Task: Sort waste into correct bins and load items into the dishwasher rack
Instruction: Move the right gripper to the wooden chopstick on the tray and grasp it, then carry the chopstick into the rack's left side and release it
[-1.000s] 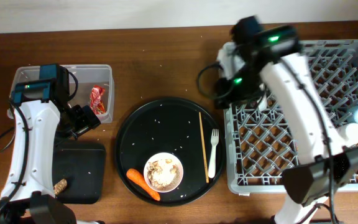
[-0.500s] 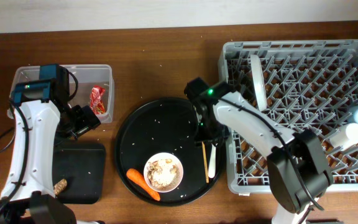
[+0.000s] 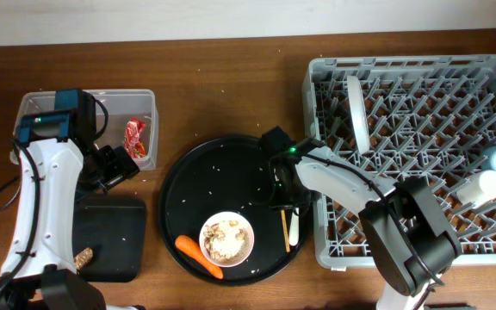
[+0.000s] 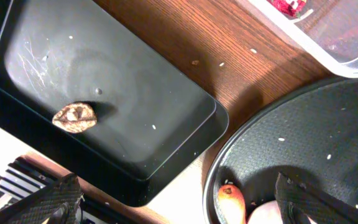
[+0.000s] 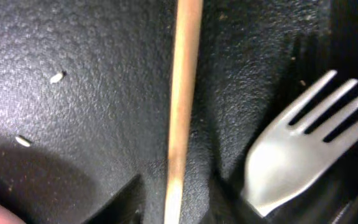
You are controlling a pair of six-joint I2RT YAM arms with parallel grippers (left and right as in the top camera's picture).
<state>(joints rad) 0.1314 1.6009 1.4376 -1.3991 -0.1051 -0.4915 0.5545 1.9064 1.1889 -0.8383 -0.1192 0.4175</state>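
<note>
The right gripper straddles the wooden chopstick on the round black tray, fingers narrowly apart. A clean lift likely needs a centred squeeze clear of the white fork. The left gripper hovers, fingers wide apart.

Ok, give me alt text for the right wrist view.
Close-up: a wooden chopstick runs up the frame between the open fingertips of the right gripper. A white fork lies to its right on the black tray, which has a few rice grains.
</note>
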